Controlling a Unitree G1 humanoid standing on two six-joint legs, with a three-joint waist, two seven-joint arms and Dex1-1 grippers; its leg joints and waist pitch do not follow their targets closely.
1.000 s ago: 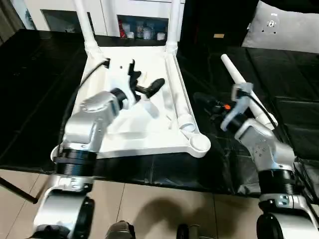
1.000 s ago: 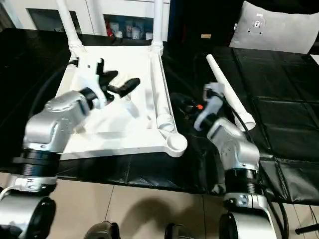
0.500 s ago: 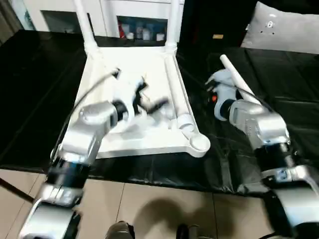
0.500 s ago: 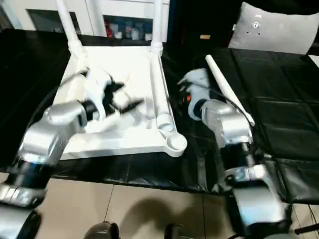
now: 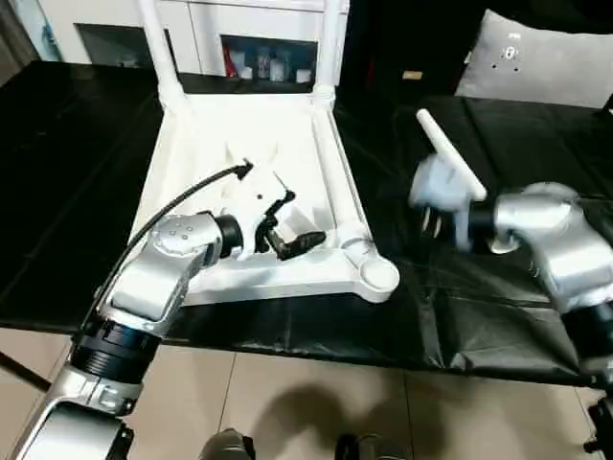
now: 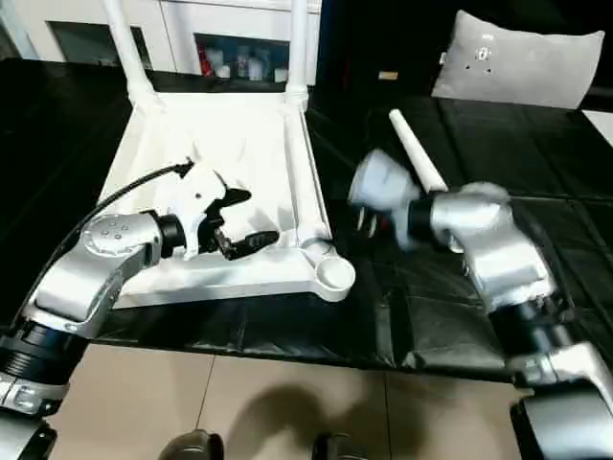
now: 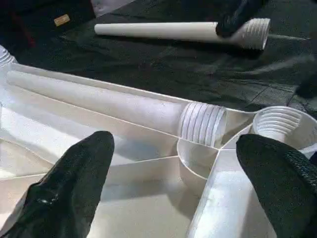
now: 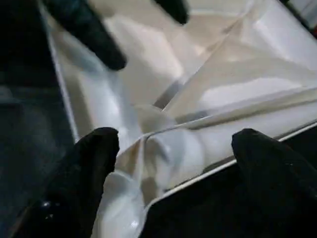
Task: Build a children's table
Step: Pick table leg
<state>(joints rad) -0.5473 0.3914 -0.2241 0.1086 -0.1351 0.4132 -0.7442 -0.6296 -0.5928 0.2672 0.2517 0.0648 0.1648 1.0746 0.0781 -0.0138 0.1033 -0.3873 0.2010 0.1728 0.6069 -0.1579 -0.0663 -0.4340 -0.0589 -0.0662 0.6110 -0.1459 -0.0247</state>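
The white top is lying ribbed side up on the black-covered tabletop, toward its left half, with two legs already standing upright in the far corner sockets. A third leg is resting inside the top along its right rim, threaded end near the empty near-right socket. The fourth leg is lying on the cover, well to the right of the top.

The left pincer is held wide open above the near part of the top, nothing between its fingers. The right pincer is likewise spread wide and empty, aimed at the top's near-right corner.

A risk is judged here: both pincers are converging on the same corner, so a collision or a knocked leg is possible. If the resting leg is nudged, it may roll within the ribs. A push on the top could also shake the two upright legs.

In the left wrist view, the thread ridges on the resting leg and inside the socket are made plain; from the head views they are barely read. The head views, in turn, give the upright legs and the right arm blurred over the cover beside the fourth leg.
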